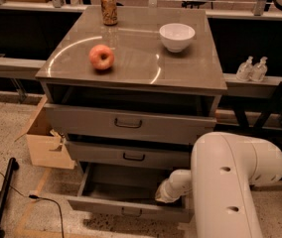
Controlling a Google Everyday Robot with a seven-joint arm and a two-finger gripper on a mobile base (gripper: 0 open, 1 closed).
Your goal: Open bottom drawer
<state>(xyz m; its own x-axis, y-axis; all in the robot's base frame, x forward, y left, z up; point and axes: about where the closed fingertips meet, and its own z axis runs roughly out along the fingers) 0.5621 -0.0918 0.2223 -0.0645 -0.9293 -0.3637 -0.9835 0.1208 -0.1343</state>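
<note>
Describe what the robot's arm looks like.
The arm is a bulky, smooth white shell with rounded joints and two small dark holes, narrowing to a slimmer white wrist. Its pincer, at the open bottom drawer, looks pale too.

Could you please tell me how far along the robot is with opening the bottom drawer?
Done: the bottom drawer stands pulled well out of the cabinet, its inside open to view. In hand: the gripper sits over the drawer's right part, just behind its front panel. Left: probably only drawing the arm clear, perhaps after a little more pull.
</note>
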